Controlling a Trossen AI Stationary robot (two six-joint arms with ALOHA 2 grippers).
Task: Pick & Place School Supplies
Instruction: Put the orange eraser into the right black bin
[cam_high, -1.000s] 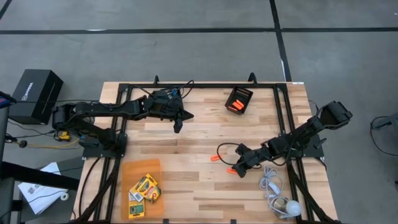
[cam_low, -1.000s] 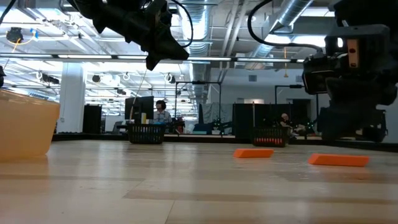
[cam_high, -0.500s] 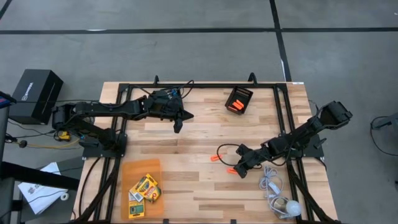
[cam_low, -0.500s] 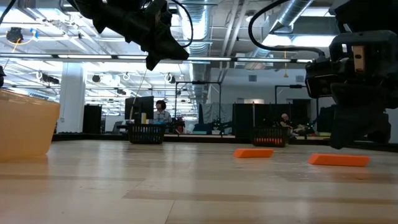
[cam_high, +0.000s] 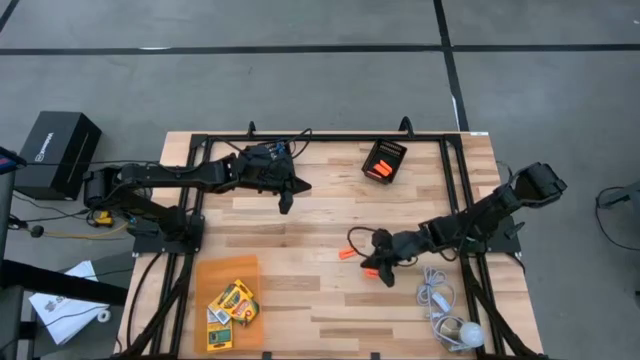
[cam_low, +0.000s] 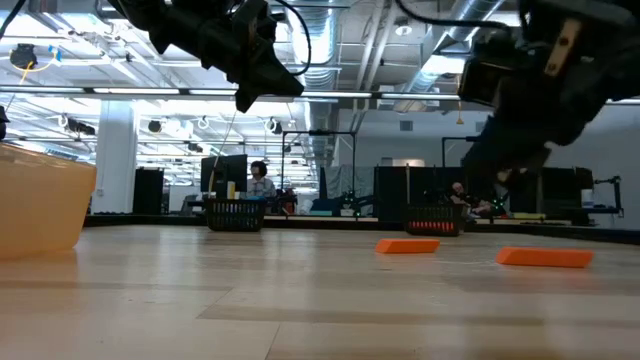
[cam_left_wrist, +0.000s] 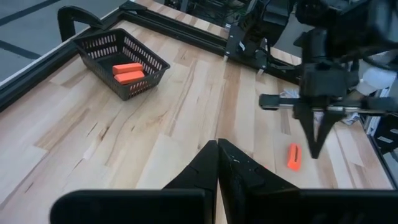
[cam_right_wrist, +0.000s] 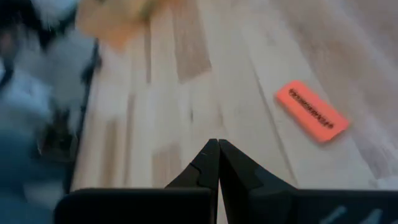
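From my remote station I see the right gripper (cam_high: 383, 272) low over the middle of the table (cam_high: 300, 230), its fingers pressed together and holding nothing; in the right wrist view the closed tips (cam_right_wrist: 213, 151) point across bare wood with one orange piece (cam_right_wrist: 311, 111) lying flat just ahead and to the side. In the high view two orange pieces lie loose by that gripper: one (cam_high: 346, 254) near it toward the table's centre, the other (cam_high: 370, 274) right beside the tips, and I cannot tell whether it is touched. The low view shows both pieces (cam_low: 408, 246) (cam_low: 545, 257) flat on the wood, with the right gripper raised above them.

The left gripper (cam_high: 287, 203) hangs over the far-left part of the table, fingers closed on nothing; its wrist view shows the shut tips (cam_left_wrist: 217, 149) above bare boards.

A black mesh bin (cam_high: 384, 160) at the far edge holds two more orange pieces (cam_left_wrist: 127, 73). An orange tray (cam_high: 226, 292) at the near-left corner holds the crayon boxes (cam_high: 232, 303). A white cord with bulb (cam_high: 450, 320) lies at the near-right corner. Beyond the table, a person (cam_low: 259, 178) sits in the room
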